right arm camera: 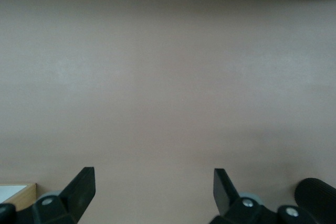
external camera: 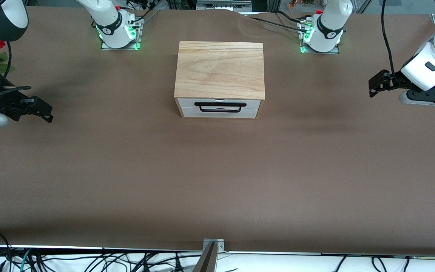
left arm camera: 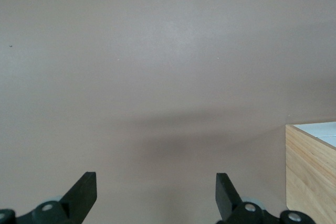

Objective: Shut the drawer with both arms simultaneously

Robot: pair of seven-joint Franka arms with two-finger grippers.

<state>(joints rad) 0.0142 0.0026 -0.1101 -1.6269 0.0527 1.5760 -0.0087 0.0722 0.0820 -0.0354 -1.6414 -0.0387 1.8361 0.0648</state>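
Symmetry matters most: the drawer [external camera: 187,104], its black handle [external camera: 220,107] facing six o'clock in the oak box [external camera: 220,70] just toward twelve o'clock from the middle of the counter [external camera: 217,181], looks almost flush, so both arms should meet its white front together and push evenly toward twelve o'clock. The left gripper [external camera: 375,85] hangs over the three o'clock edge and the right gripper [external camera: 45,109] over the nine o'clock edge, jaws of each spread wide and empty.

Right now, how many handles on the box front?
1: a black wire handle on the drawer, the upper white panel of the oak box. The white strip below it has none. Other faces in view have none.
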